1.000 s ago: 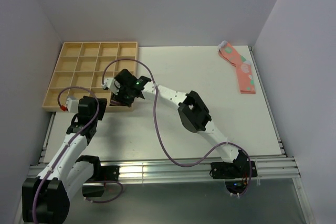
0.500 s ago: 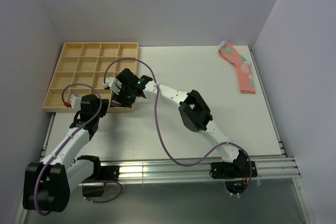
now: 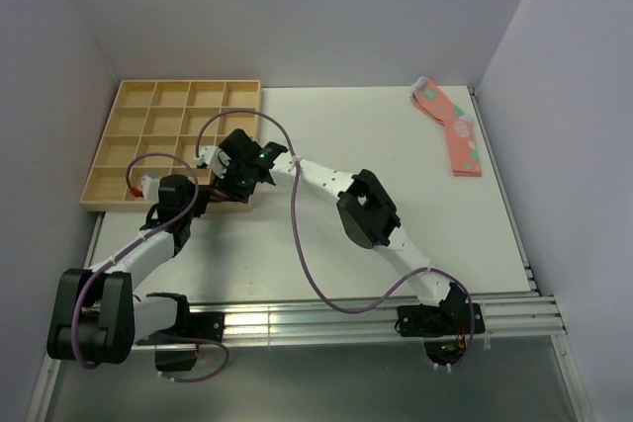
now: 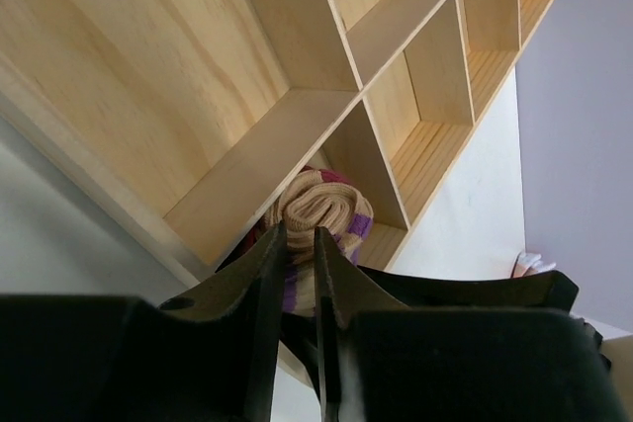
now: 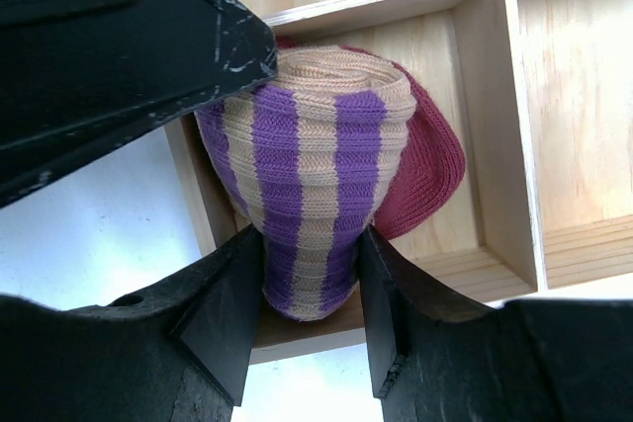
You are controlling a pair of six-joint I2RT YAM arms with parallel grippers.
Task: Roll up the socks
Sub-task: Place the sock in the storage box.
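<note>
Right gripper [image 5: 312, 244] is clamped on the socks [image 5: 307, 155], its black fingers pinching the narrow lower end of the roll, which sits in the compartment at the tray's five o'clock corner. Over the last second it has not shifted, while the left gripper [image 4: 297, 232] has swung in from seven o'clock to the same corner and narrowed its jaws to a thin slit. The roll shows between them, and whether they touch the roll I cannot tell. I judge the rolling done and the bundle being seated, with the left arm coming to steady it. The table [image 3: 396, 145] is flat matte white. The tray [image 3: 188, 83], at ten o'clock, is pale grained wood in square cells. The roll is a ribbed knit spiral, tan with purple stripes and a dark red bulge. Flat pink socks [image 3: 457, 135] lie at two o'clock.
</note>
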